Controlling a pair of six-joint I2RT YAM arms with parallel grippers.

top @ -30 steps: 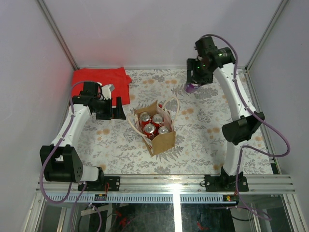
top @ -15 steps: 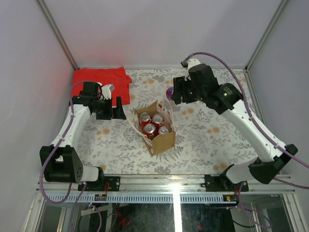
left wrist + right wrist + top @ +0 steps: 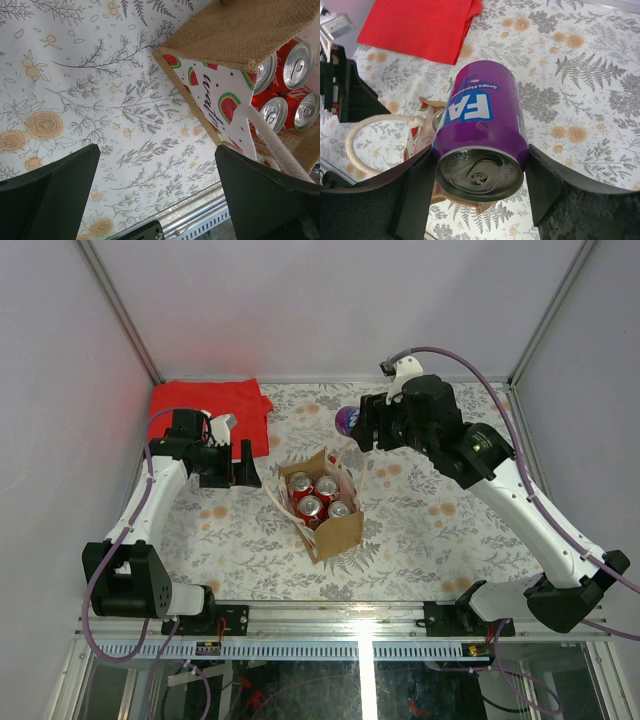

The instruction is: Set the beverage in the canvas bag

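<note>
The tan-brown canvas bag (image 3: pixel 338 527) stands open mid-table with cream rope handles and several red cans (image 3: pixel 309 505) inside. It shows in the left wrist view (image 3: pixel 240 35) and partly in the right wrist view (image 3: pixel 420 127). My right gripper (image 3: pixel 352 426) is shut on a purple grape can (image 3: pixel 346 420), held in the air just beyond the bag's far right corner. In the right wrist view the purple can (image 3: pixel 481 135) fills the space between the fingers, top end toward the camera. My left gripper (image 3: pixel 243 464) is open and empty, left of the bag.
A folded red cloth (image 3: pixel 212 410) lies at the back left, also in the right wrist view (image 3: pixel 420 27). The floral tablecloth (image 3: pixel 430 530) covers the table, walled on three sides. The metal rail (image 3: pixel 360 618) runs along the near edge.
My right arm swung left from the back right with the purple can, bringing it over to the bag's far side. The left arm has not moved.
</note>
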